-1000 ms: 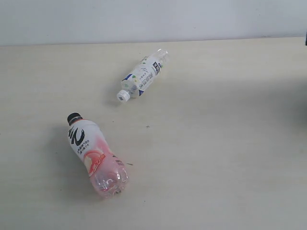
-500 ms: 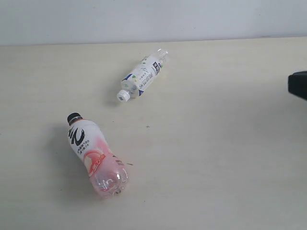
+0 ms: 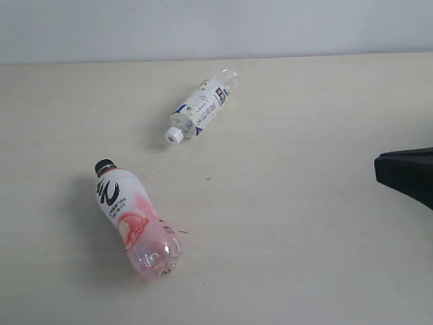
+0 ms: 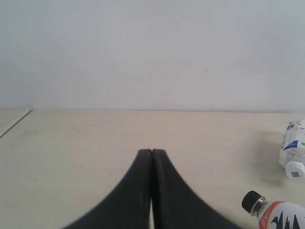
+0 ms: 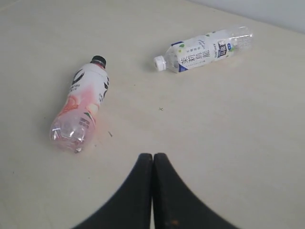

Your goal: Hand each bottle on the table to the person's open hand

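Two bottles lie on their sides on the pale beige table (image 3: 304,237). The pink-white bottle with the black cap (image 3: 137,220) (image 5: 79,111) (image 4: 276,213) is at the front left. A white-capped bottle with a white label (image 3: 201,107) (image 5: 202,49) (image 4: 293,150) lies further back near the middle. My right gripper (image 3: 379,166) (image 5: 153,156) comes in from the right edge, shut and holding nothing, well clear of both bottles. My left gripper (image 4: 151,151) is shut and holding nothing; it does not show in the exterior view. No other bottles and no hand are in view.
A pale wall (image 3: 216,27) rises behind the table's far edge. A few tiny dark specks (image 3: 208,179) mark the tabletop between the bottles. Bare tabletop lies between my right gripper and the bottles.
My right gripper has come in from the right edge, moving left and lower in the exterior view. The bottles have not moved.
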`<act>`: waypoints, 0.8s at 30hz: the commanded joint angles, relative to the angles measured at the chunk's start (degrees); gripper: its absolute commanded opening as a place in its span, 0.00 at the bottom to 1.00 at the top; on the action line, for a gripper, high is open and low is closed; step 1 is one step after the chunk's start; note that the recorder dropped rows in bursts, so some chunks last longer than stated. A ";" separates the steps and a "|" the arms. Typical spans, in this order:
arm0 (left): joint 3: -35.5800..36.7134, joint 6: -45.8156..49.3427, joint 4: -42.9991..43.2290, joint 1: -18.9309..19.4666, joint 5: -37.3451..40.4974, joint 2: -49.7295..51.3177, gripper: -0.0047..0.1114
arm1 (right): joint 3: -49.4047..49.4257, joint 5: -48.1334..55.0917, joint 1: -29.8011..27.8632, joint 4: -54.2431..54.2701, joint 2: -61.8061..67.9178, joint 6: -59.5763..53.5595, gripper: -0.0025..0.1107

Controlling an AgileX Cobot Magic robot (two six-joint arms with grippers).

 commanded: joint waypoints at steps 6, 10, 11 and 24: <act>-0.01 -0.09 0.07 0.05 -0.09 -0.38 0.04 | 0.45 -2.49 0.06 4.26 -3.07 -0.58 0.02; -0.01 -0.09 0.07 0.05 -0.09 -0.38 0.04 | 0.45 -2.78 0.06 4.26 -5.22 -0.58 0.02; -0.01 -0.09 0.07 0.05 -0.09 -0.38 0.04 | 0.45 -2.79 0.06 4.26 -5.93 -0.58 0.02; -0.01 -0.09 0.07 0.05 -0.09 -0.38 0.04 | 0.54 -2.80 0.06 3.92 -15.22 -0.58 0.02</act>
